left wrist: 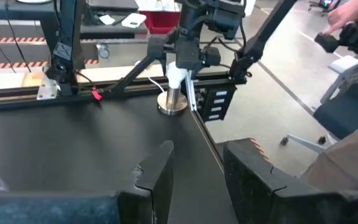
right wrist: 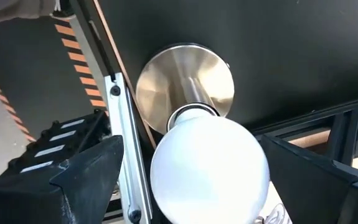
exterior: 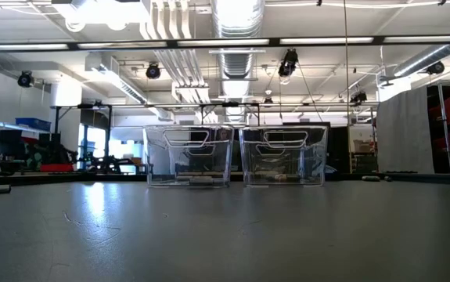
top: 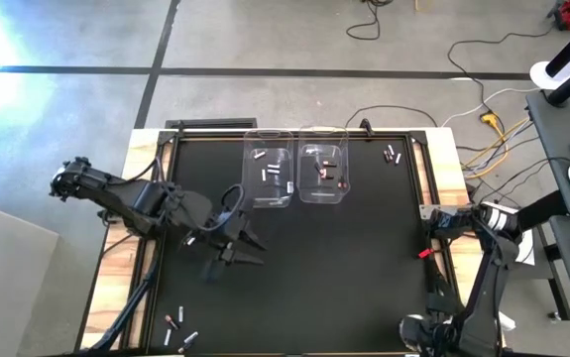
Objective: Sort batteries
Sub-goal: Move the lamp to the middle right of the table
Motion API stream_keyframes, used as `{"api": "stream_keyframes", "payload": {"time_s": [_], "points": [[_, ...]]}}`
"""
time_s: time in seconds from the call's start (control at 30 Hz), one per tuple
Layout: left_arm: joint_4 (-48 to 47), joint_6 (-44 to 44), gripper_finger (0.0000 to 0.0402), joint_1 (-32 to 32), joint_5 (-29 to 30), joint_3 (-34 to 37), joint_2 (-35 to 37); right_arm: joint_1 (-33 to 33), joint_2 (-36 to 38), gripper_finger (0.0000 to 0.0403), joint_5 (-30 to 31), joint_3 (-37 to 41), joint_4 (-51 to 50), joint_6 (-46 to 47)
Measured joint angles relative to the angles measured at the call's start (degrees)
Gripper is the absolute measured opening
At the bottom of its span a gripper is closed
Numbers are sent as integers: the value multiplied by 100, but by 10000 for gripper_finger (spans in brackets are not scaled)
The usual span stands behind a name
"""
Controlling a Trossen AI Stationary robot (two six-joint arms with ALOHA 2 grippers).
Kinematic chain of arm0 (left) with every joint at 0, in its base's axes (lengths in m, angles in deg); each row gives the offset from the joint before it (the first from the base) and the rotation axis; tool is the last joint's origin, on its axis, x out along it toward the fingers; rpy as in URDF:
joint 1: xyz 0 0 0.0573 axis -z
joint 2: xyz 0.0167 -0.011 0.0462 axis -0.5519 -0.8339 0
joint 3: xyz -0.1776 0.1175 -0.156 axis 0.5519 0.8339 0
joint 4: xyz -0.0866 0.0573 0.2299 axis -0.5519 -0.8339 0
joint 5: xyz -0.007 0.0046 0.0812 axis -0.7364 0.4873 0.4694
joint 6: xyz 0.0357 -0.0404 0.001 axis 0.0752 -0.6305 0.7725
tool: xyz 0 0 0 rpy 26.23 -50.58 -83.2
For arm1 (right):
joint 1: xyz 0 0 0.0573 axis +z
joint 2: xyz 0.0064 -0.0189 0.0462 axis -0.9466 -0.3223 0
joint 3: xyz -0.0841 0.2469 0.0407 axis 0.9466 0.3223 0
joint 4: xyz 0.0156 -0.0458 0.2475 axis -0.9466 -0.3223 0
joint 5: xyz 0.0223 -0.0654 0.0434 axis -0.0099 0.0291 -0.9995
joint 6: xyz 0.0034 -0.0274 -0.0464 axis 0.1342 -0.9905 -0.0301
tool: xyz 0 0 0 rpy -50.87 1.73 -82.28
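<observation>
Clear bins (top: pixel 270 177) hold batteries (top: pixel 274 173); left pincer (top: pixel 248 248) hovers.

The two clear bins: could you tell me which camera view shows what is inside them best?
The high view: it looks straight down into the left bin and right bin, showing small batteries in each. The low view shows only their walls side-on. Both wrist views miss them.

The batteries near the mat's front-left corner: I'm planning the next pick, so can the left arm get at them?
Probably yes: the batteries lie loose on bare mat, and the left end effector hovers nearby with nothing between.
</observation>
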Motion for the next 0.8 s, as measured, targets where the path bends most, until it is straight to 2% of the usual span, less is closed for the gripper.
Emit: {"api": "stream_keyframes", "payload": {"time_s": [0.17,0.53,0.8], "points": [[-182,39,119,170,389,2,3,14,-42,367,-126,93,-5,221],[-215,158,119,167,713,2,9,51,271,366,-244,467,-14,251],[-243,72,119,177,713,2,11,51,282,330,-243,691,399,353]]}}
